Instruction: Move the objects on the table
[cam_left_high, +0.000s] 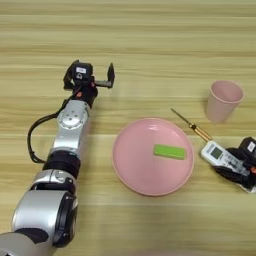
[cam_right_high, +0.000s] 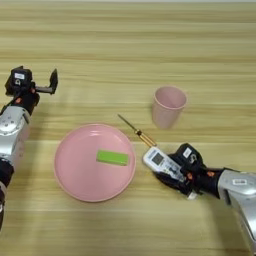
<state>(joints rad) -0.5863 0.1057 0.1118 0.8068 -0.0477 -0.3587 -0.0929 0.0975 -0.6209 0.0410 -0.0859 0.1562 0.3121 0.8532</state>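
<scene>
Your right gripper (cam_right_high: 176, 175) is on the white remote control (cam_right_high: 161, 162), its black fingers pinched around the near end of it, just right of the pink plate (cam_right_high: 75, 180). The green block (cam_right_high: 112, 158) lies flat on that plate, the screwdriver (cam_right_high: 137, 132) lies on the table (cam_right_high: 130, 50) with its orange handle almost touching the remote's far end, and the pink cup (cam_right_high: 168, 106) stands upright further back. Your left gripper (cam_left_high: 95, 79) hovers far left over bare wood, fingers spread and holding nothing. The step in hand looks like the remote's set-down; next you likely need to open the gripper and release it, keeping the remote clear of the screwdriver handle.
</scene>
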